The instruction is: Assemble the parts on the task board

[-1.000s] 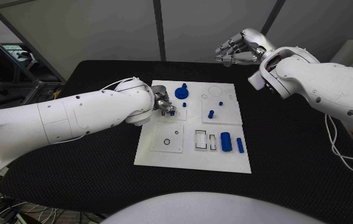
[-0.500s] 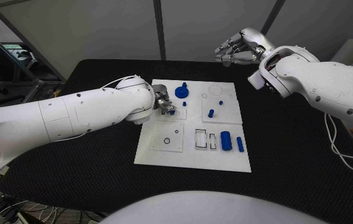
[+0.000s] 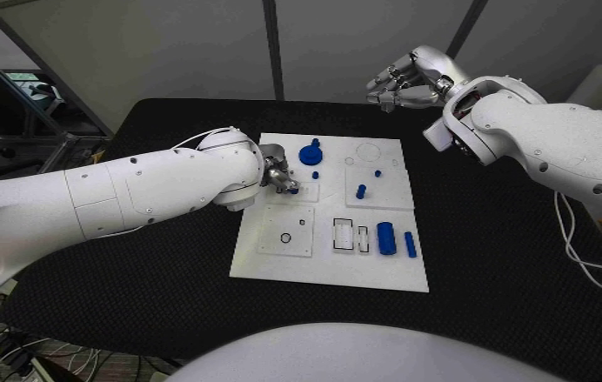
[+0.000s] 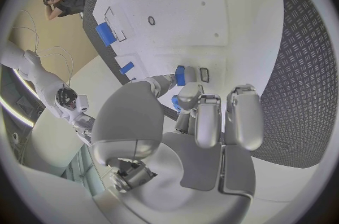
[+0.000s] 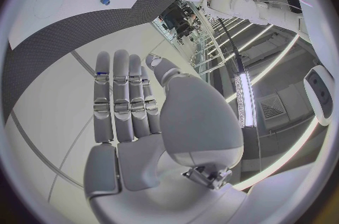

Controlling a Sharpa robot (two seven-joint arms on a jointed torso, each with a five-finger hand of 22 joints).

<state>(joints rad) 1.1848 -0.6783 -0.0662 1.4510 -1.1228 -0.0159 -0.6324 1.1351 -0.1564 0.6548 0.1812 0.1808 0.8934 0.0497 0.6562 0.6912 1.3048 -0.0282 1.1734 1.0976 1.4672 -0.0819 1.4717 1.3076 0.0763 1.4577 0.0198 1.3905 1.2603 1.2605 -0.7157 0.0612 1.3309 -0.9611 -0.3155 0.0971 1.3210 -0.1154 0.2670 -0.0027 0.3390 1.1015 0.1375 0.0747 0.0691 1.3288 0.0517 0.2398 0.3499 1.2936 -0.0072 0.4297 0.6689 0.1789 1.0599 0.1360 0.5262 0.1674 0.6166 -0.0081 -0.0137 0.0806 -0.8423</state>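
The white task board [image 3: 329,264] lies mid-table. My left hand [image 3: 280,179] hovers low over its left middle plate and pinches a small blue part [image 4: 180,75] between thumb and a fingertip, right beside a small rectangular slot [image 4: 204,74]. A blue gear [image 3: 310,157], a short blue peg [image 3: 360,192] and a few tiny blue pieces stand on the far half of the board. A thick blue cylinder [image 3: 386,239] and a thin blue bar [image 3: 409,244] lie at its near right. My right hand [image 3: 408,82] is raised over the table's far edge, fingers straight and holding nothing [image 5: 141,117].
Two empty rectangular slots [image 3: 343,234] sit left of the thick cylinder, and a round hole [image 3: 286,238] marks the near left plate. Black table [image 3: 502,251] surrounds the board. Grey wall panels stand behind.
The left hand has shifted very slightly over the board's left plate, still holding the small blue part. The right hand has stayed in place.
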